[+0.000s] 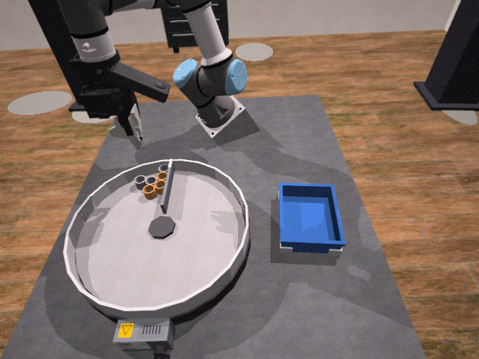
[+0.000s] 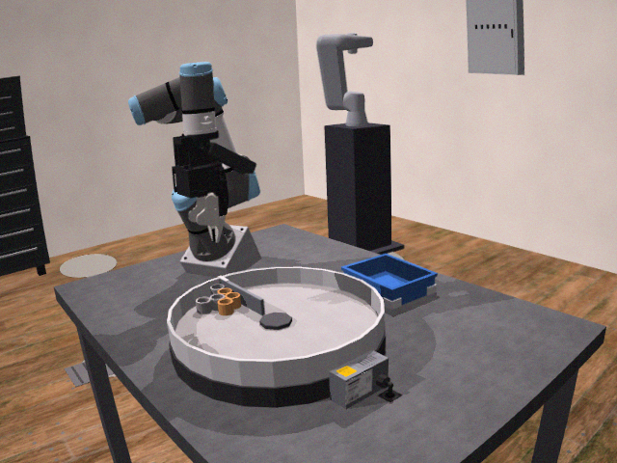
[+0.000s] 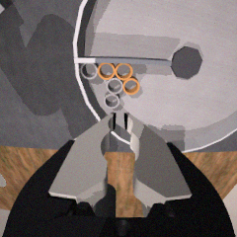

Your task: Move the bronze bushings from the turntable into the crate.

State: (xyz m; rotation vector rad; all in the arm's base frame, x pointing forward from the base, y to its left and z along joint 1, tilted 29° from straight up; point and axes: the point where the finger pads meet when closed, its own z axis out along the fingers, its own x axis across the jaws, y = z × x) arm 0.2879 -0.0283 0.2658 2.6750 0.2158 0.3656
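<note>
Two-jaw gripper (image 3: 119, 121) hangs above the table near round grey turntable (image 1: 232, 185), jaws nearly shut, empty; orange bronze bushings (image 1: 153, 188) w/ grey steel bushings (image 1: 140, 180) beside divider bar (image 1: 167, 189).

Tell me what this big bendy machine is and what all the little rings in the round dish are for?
That is a robot arm bolted to a grey table. One picture looks down from above, one looks from the side of the room, and one comes from a camera on the arm's wrist. At the arm's tip is its end effector, two fingers for pinching things. Right now they are shut and hold nothing, hanging in the air above the table just outside the dish's rim.

The round dish is a turntable. Bunched beside its divider bar are little metal sleeves: orange-brown bronze bushings and grey steel bushings. The arm should carry the bronze ones to the blue crate, which has none inside yet.
</note>
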